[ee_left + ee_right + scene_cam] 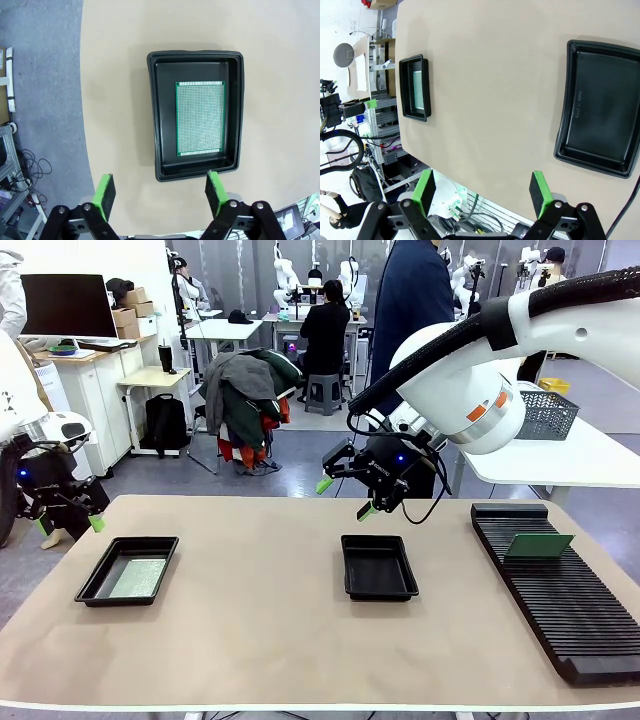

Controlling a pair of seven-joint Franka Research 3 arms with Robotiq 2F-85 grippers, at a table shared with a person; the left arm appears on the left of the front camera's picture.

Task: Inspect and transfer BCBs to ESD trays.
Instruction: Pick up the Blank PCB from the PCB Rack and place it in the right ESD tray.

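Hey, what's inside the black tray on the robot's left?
One thin green rectangular circuit board lies flat inside the shallow black plastic tray. The tray floor beneath it is covered.

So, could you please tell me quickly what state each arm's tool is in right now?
Left tool: open, holding nothing.
Right tool: open, holding nothing.

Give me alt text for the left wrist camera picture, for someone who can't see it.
A black ESD tray lies on the tan table with one green BCB flat inside it. The left gripper, open and empty, shows its green pads at the bottom edge. Grey floor lies at the left.
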